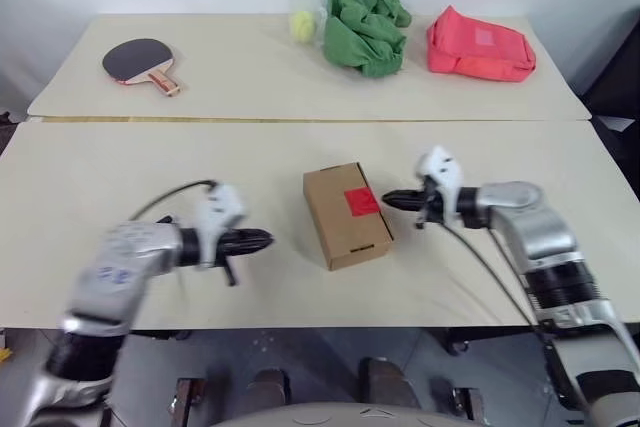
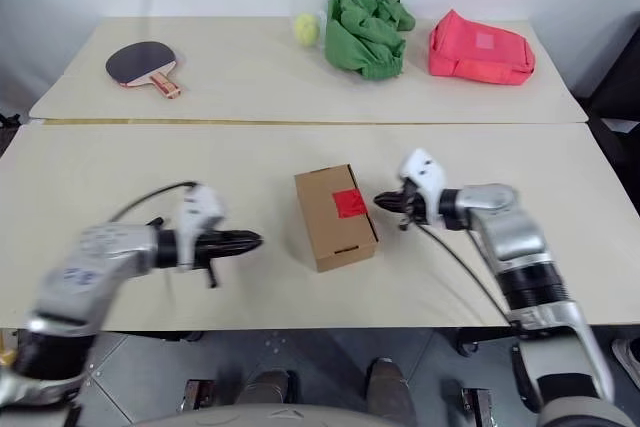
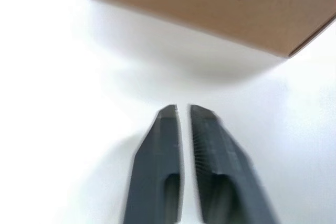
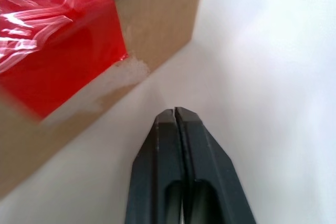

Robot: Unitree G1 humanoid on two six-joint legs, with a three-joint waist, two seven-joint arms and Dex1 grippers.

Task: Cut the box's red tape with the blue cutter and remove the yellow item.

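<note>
Two pale tables (image 1: 300, 87) butted together, white wall behind, probably plain.

No readable text, label, brand or number anywhere. Box (image 1: 346, 215): plain brown cardboard; red tape (image 1: 362, 201) on its top unprinted, blank.

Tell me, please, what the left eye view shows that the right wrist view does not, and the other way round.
Left eye view adds: the paddle, the tennis ball, the green cloth, the pink-red pouch and the left tool.
Right wrist view adds: a pale scuffed patch on the cardboard beside the tape, and the right tool's fingers pressed together.
Both share: the box, the red tape, the right tool near it.
</note>
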